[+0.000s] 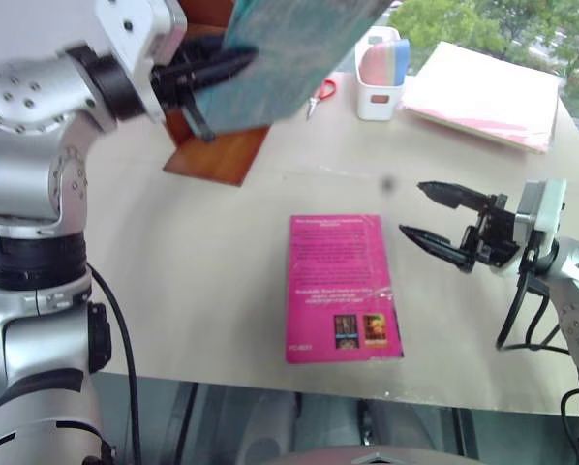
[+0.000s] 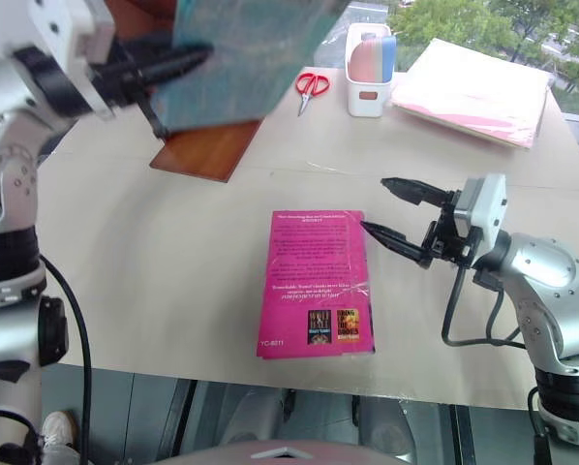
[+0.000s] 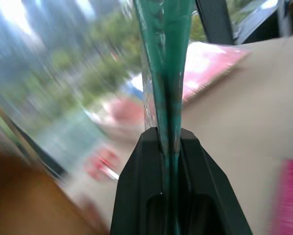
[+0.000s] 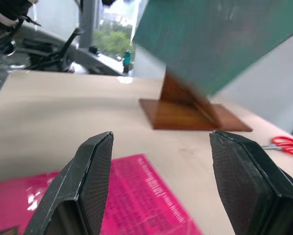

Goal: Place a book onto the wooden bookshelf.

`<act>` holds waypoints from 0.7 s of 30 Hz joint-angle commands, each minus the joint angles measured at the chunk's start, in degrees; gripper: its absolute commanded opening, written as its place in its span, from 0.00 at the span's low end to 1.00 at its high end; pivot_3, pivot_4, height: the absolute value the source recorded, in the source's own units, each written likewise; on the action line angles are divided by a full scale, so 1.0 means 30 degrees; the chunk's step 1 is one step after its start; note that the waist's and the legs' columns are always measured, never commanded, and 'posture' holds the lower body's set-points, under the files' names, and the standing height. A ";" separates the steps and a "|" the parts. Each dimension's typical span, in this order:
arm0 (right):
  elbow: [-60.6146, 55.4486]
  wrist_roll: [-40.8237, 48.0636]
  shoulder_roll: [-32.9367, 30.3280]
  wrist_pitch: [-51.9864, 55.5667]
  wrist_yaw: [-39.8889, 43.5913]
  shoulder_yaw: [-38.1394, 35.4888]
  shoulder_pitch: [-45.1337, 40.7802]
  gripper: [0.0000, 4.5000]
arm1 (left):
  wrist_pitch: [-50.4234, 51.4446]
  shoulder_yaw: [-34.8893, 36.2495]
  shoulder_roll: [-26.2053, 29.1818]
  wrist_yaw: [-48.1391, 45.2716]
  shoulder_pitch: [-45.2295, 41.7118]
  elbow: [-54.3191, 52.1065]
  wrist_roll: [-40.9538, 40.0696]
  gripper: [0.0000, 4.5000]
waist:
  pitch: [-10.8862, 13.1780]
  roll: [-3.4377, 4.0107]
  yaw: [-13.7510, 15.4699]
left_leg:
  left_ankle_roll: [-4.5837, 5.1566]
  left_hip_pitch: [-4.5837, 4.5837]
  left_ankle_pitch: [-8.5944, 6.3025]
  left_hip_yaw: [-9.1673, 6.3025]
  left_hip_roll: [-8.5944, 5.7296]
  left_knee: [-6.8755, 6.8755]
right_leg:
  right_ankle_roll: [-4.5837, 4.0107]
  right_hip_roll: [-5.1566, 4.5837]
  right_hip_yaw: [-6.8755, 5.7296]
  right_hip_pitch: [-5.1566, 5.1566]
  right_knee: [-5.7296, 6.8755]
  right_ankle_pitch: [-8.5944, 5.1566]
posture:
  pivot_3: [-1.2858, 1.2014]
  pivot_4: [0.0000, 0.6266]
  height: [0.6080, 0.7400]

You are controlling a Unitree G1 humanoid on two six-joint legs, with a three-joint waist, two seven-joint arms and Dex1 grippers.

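Note:
The teal-green book point(image 1: 289, 53) hangs in the air at the back left of the table, held edge-on, and my left gripper point(image 1: 200, 79) is shut on its lower edge. In the left wrist view the book's spine point(image 3: 166, 73) rises out of the closed fingers point(image 3: 141, 196). Just behind and below it stands the reddish-brown wooden bookshelf point(image 1: 217, 155), of which mainly the base board shows. My right gripper point(image 1: 430, 213) hovers open over the table's right side, empty, to the right of a magenta-pink book point(image 1: 343, 288).
The magenta-pink book lies flat near the table's front edge. Red scissors point(image 2: 312, 85), a white holder point(image 1: 380, 76) with pastel items and a stack of pink and white papers point(image 1: 488, 92) sit along the back right.

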 commanded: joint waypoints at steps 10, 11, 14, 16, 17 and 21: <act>-0.2065 0.1607 0.3119 -0.1456 -0.4204 -0.1799 -0.1599 0.71 | -1.6567 -0.2840 0.2838 -0.0927 -0.5548 1.4414 0.8202 0.02 | 0.0013 0.0000 -0.0066 | 0.0000 -0.0056 0.0006 0.0046 -0.0002 -0.0071 | 0.0005 -0.0007 0.0035 -0.0111 0.0028 0.0001 | 0.52 0.24 1.00; -0.2263 0.1622 0.3299 -0.1627 -0.4277 -0.1737 -0.1613 0.71 | -1.7396 -0.3179 0.2957 -0.0675 -0.5852 1.5688 0.8823 0.02 | 0.0015 -0.0003 -0.0071 | 0.0001 -0.0059 0.0006 0.0045 -0.0002 -0.0064 | 0.0005 -0.0007 0.0032 -0.0112 0.0038 0.0001 | 0.52 0.24 1.00; -0.2831 0.1804 0.3429 -0.2051 -0.4069 -0.1715 -0.1378 0.71 | -1.8957 -0.3927 0.3176 0.0094 -0.6641 1.8588 1.0222 0.02 | 0.0019 -0.0011 -0.0091 | 0.0002 -0.0058 0.0005 0.0046 -0.0003 -0.0059 | 0.0007 -0.0007 0.0035 -0.0116 0.0048 0.0000 | 0.52 0.24 1.00; -0.3128 0.2092 0.3351 -0.2071 -0.3984 -0.1769 -0.1180 0.71 | -1.9607 -0.4209 0.3259 0.0445 -0.7024 1.9741 1.0781 0.02 | 0.0031 -0.0032 -0.0093 | 0.0005 -0.0060 0.0004 0.0043 -0.0001 -0.0061 | 0.0007 -0.0005 0.0031 -0.0123 0.0051 -0.0001 | 0.52 0.24 1.00; -0.3326 0.2288 0.3277 -0.2067 -0.3936 -0.1827 -0.1037 0.71 | -1.9839 -0.4362 0.3328 0.0733 -0.7189 2.0252 1.1110 0.02 | 0.0033 -0.0036 -0.0090 | 0.0004 -0.0061 0.0004 0.0043 -0.0001 -0.0062 | 0.0008 -0.0006 0.0032 -0.0123 0.0049 0.0000 | 0.52 0.24 1.00; -0.3803 0.3394 0.2402 -0.1937 -0.3021 -0.2712 0.0352 0.71 | -2.0527 -0.4975 0.3447 0.1655 -0.7649 2.2081 1.2336 0.02 | 0.0033 -0.0036 -0.0090 | 0.0003 -0.0062 0.0005 0.0046 -0.0002 -0.0062 | 0.0008 -0.0009 0.0031 -0.0122 0.0053 0.0000 | 0.52 0.24 1.00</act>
